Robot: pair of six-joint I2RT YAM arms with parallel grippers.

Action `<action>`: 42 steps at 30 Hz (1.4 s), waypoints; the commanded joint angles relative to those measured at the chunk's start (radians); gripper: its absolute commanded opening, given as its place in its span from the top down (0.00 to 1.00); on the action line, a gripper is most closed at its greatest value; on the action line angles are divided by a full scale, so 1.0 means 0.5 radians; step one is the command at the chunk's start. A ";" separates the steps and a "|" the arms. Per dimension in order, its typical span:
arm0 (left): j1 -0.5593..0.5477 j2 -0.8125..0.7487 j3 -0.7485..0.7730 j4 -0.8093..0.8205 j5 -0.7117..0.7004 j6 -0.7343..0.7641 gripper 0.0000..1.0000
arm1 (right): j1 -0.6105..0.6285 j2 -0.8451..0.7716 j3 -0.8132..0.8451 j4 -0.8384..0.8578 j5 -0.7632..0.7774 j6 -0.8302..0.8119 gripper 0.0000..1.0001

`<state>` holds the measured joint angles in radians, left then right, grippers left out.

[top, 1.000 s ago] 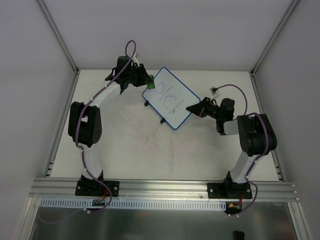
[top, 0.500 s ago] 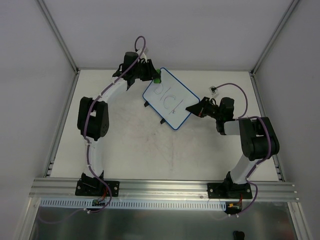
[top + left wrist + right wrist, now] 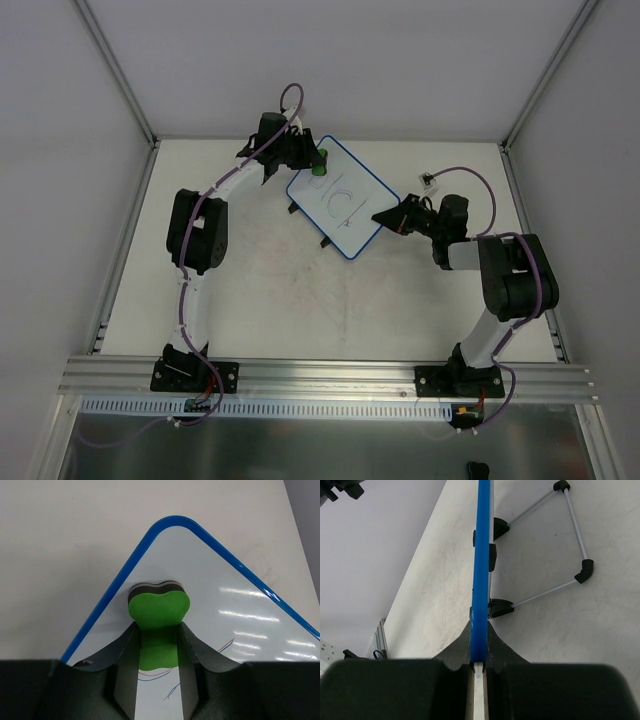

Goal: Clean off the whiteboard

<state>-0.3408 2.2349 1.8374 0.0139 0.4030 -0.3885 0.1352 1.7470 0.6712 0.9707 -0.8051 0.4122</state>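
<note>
Both clamp: right gripper (image 3: pixel 479 635) the whiteboard (image 3: pixel 481 555) rim, left gripper (image 3: pixel 158 630) the eraser (image 3: pixel 159 607), now slid to the far corner; marks (image 3: pixel 340 204) seemingly remain.

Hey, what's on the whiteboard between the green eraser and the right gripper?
Only marker lines, on the whiteboard between the green eraser and the right gripper; the top view shows this.

No readable text, whiteboard (image 3: pixel 370 195) marks (image 3: pixel 341 203) illegible

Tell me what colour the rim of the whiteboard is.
Blue; the whiteboard rim shows best in the left wrist view.
</note>
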 commanded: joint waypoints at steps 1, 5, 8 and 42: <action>-0.030 -0.018 -0.087 0.030 -0.057 0.062 0.96 | 0.039 -0.058 0.054 0.077 -0.111 -0.085 1.00; -0.018 -0.135 -0.394 0.009 -0.205 0.136 0.97 | 0.039 -0.064 0.057 0.077 -0.120 -0.070 1.00; -0.012 -0.159 -0.533 0.003 -0.150 0.105 0.97 | 0.039 -0.061 0.060 0.077 -0.120 -0.070 1.00; -0.524 -0.070 -0.119 -0.255 -0.287 0.952 1.00 | 0.052 -0.052 0.081 0.077 -0.145 -0.057 1.00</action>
<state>-0.5827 2.1265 1.7378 -0.0959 0.2741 0.1223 0.1276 1.7470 0.6731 0.9371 -0.7860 0.4427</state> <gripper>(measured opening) 0.306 0.060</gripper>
